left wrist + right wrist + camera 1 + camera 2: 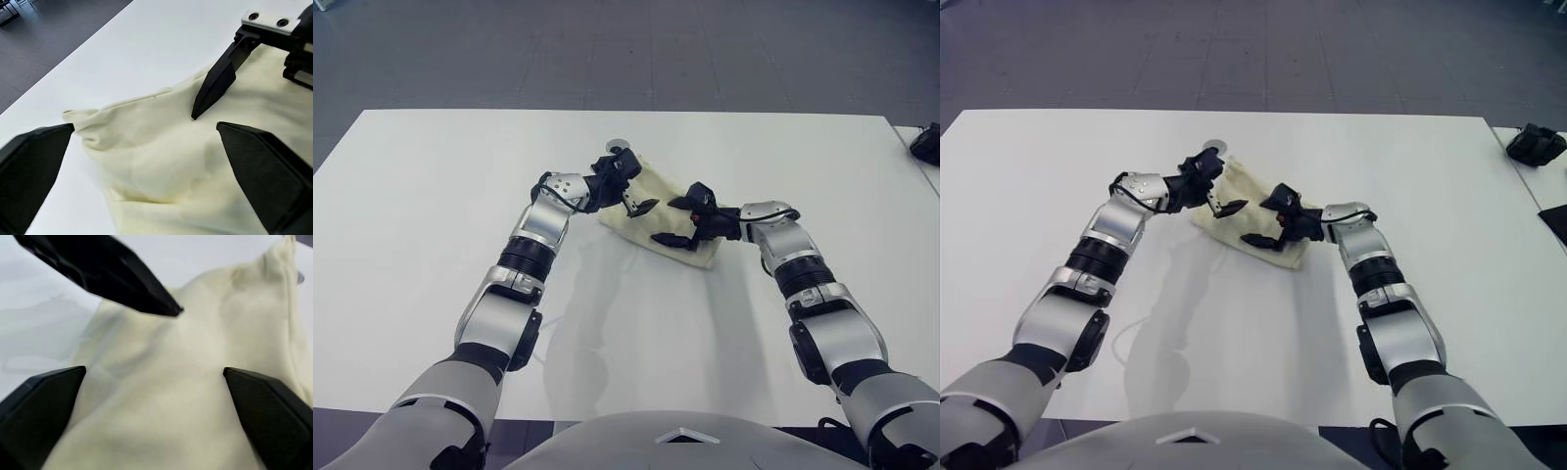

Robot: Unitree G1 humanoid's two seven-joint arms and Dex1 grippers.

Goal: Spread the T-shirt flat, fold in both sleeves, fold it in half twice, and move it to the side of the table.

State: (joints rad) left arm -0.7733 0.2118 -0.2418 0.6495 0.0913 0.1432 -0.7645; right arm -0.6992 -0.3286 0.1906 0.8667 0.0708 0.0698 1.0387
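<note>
Since the T-shirt [663, 183] lies folded small beneath both jaws, folding appears complete; left gripper [641, 184] and right gripper [668, 221] gape wide, gripping nothing; next: pinch opposite edges, shift it aside.

I seem to work in a lab or test room: a plain white table [431, 196] on grey floor tiles [607, 49].
</note>
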